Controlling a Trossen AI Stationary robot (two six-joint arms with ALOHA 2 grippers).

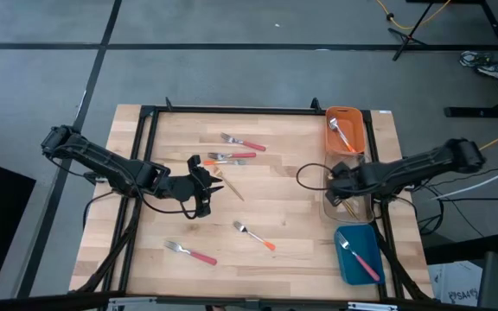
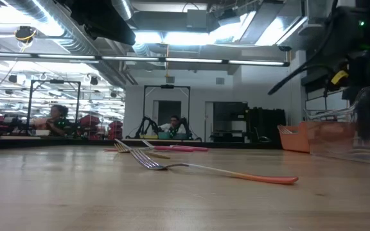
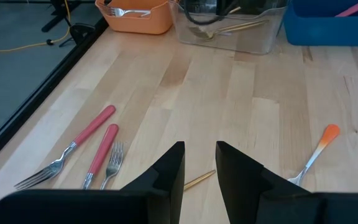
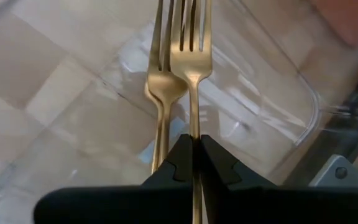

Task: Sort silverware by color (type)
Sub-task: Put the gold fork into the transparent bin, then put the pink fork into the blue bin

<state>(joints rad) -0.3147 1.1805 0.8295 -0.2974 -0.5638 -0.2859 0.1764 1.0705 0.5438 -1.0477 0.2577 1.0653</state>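
The right gripper (image 4: 196,152) was clamped tight on a gold fork (image 4: 191,50), hanging over the clear bin (image 1: 350,200) at the right of the high view, where another gold fork (image 4: 161,74) already lay just beneath it. The risk, as I judged it: the held fork sat almost on top of the one below, so a release could let it bounce or tip against the bin wall, and a thin handle pinched at its edge could twist in the fingers before the drop.

The left gripper (image 3: 199,165) hovered at centre-left of the high view with its fingers a little apart and nothing between them, above a gold utensil (image 3: 197,180) poking out beneath. Two pink-handled forks (image 3: 82,152) lay beside it at lower left of its wrist view, near enough to be nudged on a descent. An orange-handled fork (image 1: 254,235) lay lower centre, another pink-handled fork (image 1: 191,252) at lower left. The orange bin (image 1: 346,130) held a silver fork, the blue bin (image 1: 359,253) a pink-handled one.
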